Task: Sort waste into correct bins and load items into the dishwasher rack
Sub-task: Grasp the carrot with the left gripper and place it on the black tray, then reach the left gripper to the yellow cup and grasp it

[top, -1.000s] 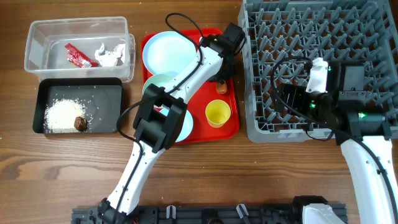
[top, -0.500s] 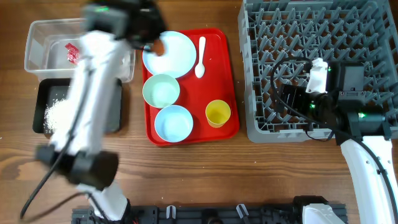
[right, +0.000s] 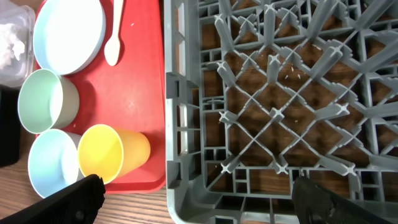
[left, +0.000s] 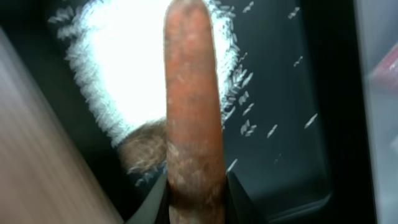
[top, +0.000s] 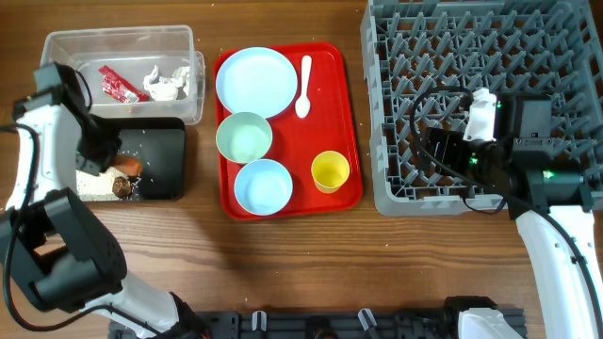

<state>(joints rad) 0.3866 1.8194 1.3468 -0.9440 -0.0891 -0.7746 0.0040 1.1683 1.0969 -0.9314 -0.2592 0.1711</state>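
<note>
My left gripper (top: 111, 164) is shut on the orange carrot (top: 129, 166) (left: 193, 118) and holds it over the black tray (top: 162, 162), above the white rice-like grains (top: 89, 179) (left: 140, 62) and beside the brown lump (top: 122, 186). The clear tub (top: 58, 52) holds the red wrapper (top: 120, 84) and crumpled white paper (top: 168, 84). The plate (top: 255, 82), white spoon (top: 303, 87), two bowls (top: 245, 137) (top: 263, 185) and yellow cup (top: 331, 171) lie on the red serving tray (top: 346, 94). My right gripper (top: 435, 151) (right: 193, 202) is open and empty over the grey rack's (top: 565, 56) front left corner.
The rack (right: 280, 112) fills the right of the table. In the right wrist view the plate (right: 67, 34), spoon (right: 114, 37), both bowls (right: 46, 99) (right: 53, 171) and the cup (right: 115, 155) lie left of the rack wall.
My left arm has swung from the red serving tray to the far left, carrying the carrot over the black tray. My right arm has not moved.
</note>
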